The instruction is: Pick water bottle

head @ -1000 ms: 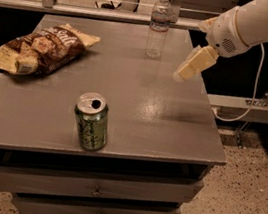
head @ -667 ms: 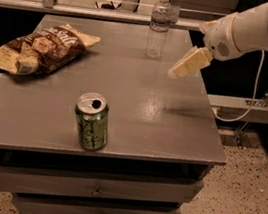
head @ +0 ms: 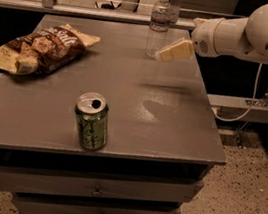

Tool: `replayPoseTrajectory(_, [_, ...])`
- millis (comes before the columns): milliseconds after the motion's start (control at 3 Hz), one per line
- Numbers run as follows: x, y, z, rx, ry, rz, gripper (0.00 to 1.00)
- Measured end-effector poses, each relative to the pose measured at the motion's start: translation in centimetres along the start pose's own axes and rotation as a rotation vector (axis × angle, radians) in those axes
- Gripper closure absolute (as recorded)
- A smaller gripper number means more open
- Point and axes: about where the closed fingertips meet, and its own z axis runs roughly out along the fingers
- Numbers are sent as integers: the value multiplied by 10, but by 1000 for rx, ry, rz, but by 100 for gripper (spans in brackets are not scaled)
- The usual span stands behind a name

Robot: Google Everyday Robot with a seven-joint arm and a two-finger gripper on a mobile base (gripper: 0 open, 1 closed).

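Observation:
The water bottle (head: 159, 26) is clear with a white cap and a label band. It stands upright near the far edge of the grey table (head: 121, 122). My gripper (head: 163, 55) hangs above the table just right of the bottle, its pale fingers (head: 176, 51) pointing left at the bottle's lower body. The fingertips are next to the bottle, and I cannot tell if they touch it. The white arm (head: 252, 31) reaches in from the right.
A green soda can (head: 91, 121) stands upright near the table's front edge. A chip bag (head: 41, 50) lies at the left. Drawers (head: 95, 191) sit below the tabletop. A rail (head: 88, 13) runs behind the table. A cable (head: 243, 106) hangs at the right.
My gripper has moved left toward the water bottle, from well to its right to right beside it. The bottle, can and bag have not moved.

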Motion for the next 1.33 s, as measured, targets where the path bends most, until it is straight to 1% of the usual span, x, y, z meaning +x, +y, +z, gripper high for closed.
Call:
replayPoseTrajectory(333, [-6,-16,34,0,-85,55,0])
replayPoseTrajectory(667, [-12,-25,66,-22,-167,113,0])
replayPoseTrajectory(1000, [-16,-27,81,-39,-209,142,3])
replayPoseTrajectory(1333, [-17,-26,87,-47,-226,150,26])
